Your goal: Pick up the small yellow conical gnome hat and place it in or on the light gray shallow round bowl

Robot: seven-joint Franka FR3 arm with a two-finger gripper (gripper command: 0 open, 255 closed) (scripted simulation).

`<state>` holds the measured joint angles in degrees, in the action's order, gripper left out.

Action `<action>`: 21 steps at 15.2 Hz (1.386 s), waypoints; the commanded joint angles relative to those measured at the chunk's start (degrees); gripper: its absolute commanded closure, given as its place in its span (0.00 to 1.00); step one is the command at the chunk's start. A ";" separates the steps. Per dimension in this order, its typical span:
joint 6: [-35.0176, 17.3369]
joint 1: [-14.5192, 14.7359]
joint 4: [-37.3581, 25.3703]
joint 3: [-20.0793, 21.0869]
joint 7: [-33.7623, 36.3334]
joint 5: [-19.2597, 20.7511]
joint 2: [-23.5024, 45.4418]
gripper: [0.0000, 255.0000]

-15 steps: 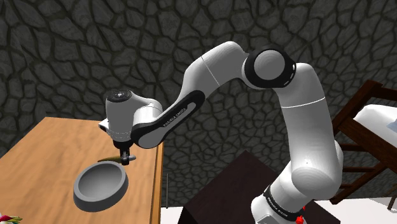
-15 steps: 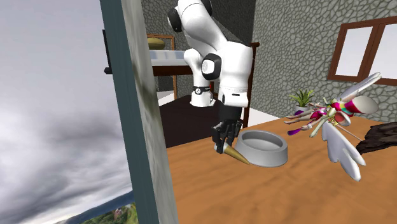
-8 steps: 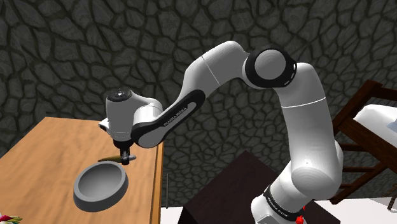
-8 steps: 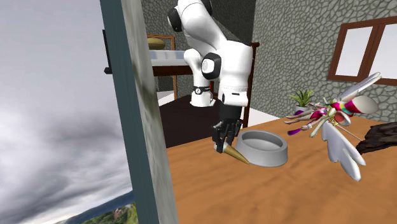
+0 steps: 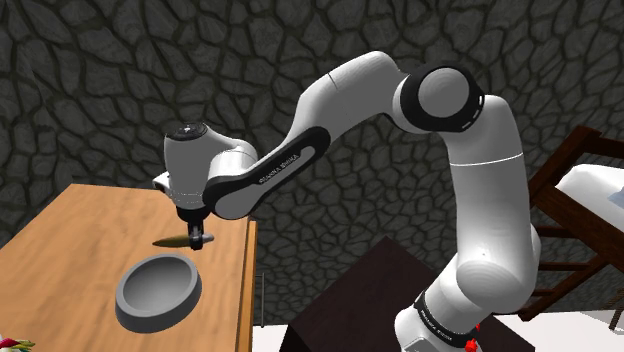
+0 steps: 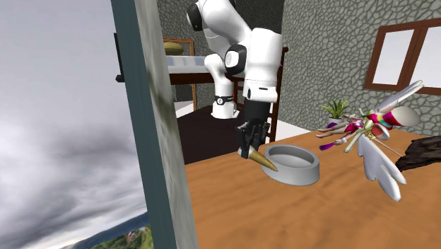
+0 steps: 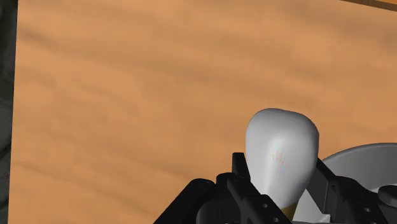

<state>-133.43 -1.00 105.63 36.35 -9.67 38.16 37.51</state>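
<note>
Fingers: clamped on wide end of hat.
Gripper: pointing down, beside bowl rim.
Hat: yellow cone, sideways, clear of table, not inside bowl.
Bowl: grey, shallow, near table edge.
Writing: pale lettering on forearm, unreadable.

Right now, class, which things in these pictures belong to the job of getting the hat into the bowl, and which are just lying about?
Belong to the job:
yellow cone hat, clasped in the black gripper
grey round bowl

Just lying about:
colourful toy with white blades
potted plant
</note>
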 commanded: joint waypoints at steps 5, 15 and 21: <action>2.69 -1.49 0.03 2.08 -1.83 -2.59 -3.06 1.00; 6.87 -2.65 -0.21 5.19 -3.25 -6.40 -7.60 1.00; 7.92 2.57 1.14 7.08 3.81 -6.68 -8.91 1.00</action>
<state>-125.94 0.53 106.85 43.10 -7.16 31.55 28.73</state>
